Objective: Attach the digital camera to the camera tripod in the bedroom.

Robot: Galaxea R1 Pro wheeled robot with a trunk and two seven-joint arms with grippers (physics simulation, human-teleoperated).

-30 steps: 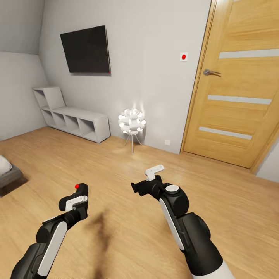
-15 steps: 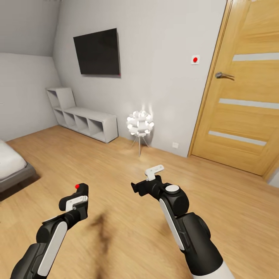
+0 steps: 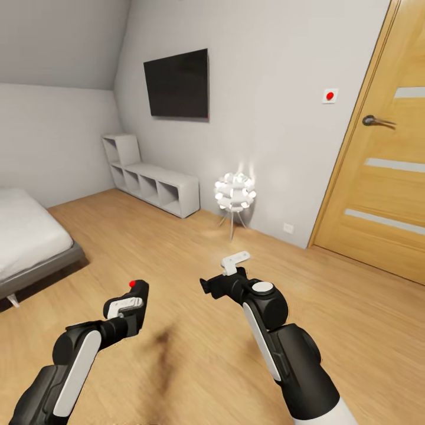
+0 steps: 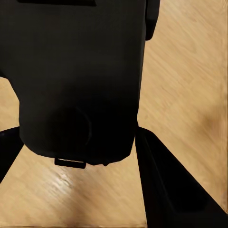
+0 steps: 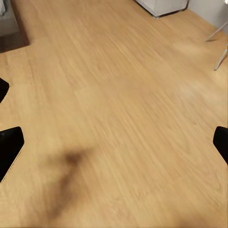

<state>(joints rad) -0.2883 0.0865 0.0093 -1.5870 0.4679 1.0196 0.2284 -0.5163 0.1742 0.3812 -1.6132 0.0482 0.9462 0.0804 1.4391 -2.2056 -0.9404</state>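
— What sort of place is shown?
— A home bedroom: a grey-framed bed with white mattress (image 3: 26, 236), a black wall-mounted television (image 3: 177, 84), low white cubby shelving (image 3: 154, 183) and a wooden door (image 3: 383, 159) are seen.

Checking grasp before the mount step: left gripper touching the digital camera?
Touching. In the left wrist view the digital camera sits between the left gripper's fingers, with no gap at the nearer finger.
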